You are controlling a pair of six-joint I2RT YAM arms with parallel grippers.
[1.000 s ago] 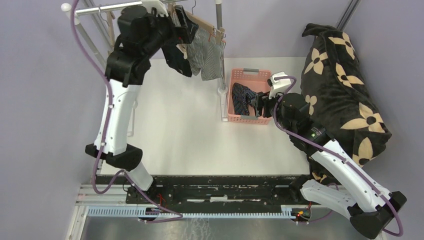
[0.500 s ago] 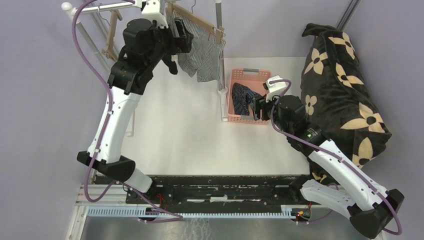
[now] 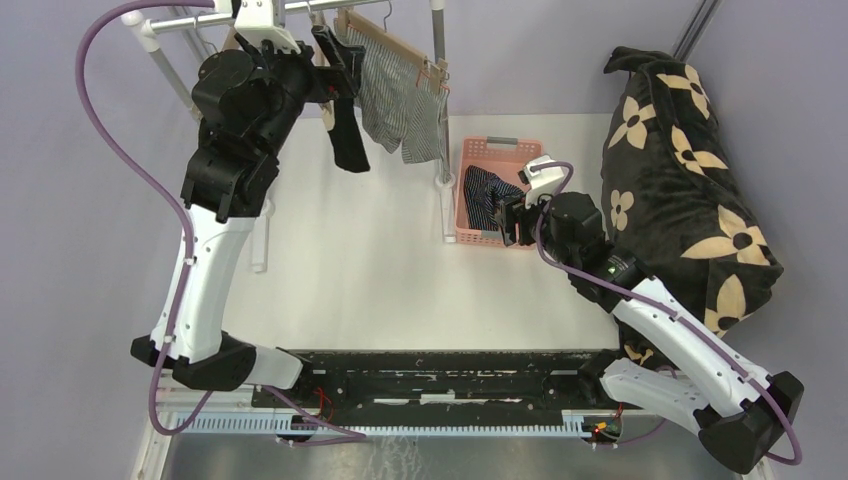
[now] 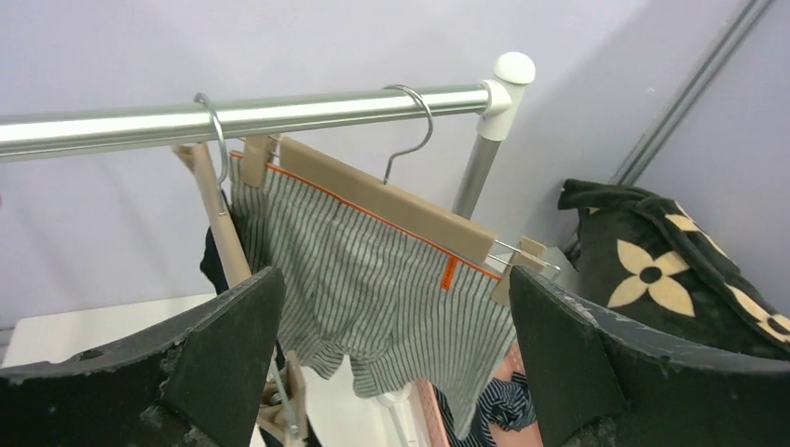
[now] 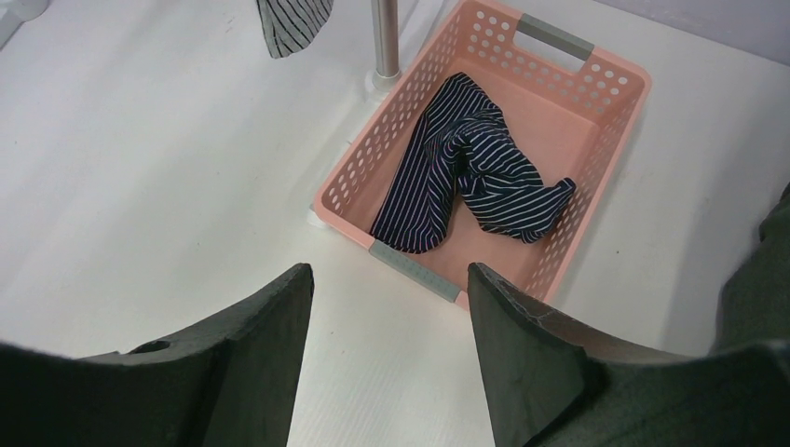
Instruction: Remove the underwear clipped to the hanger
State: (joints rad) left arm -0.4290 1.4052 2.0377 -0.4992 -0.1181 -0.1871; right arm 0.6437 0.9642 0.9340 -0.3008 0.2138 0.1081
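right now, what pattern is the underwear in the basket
Navy underwear, thin white stripes; right wrist view.

Pink basket on white table, black tan-flowered cushion nearby, metal rail behind

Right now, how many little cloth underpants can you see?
3: navy white-striped briefs in the pink plastic basket; grey-and-white striped briefs clipped to the wooden hanger; plain black briefs hanging beside them.

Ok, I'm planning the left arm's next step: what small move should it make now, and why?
Probably ease the left gripper forward onto the grey-and-white striped briefs and close. Its jaws stand open and empty, and the briefs hang framed between them, clipped to the wooden hanger. The navy briefs already lie in the pink basket.
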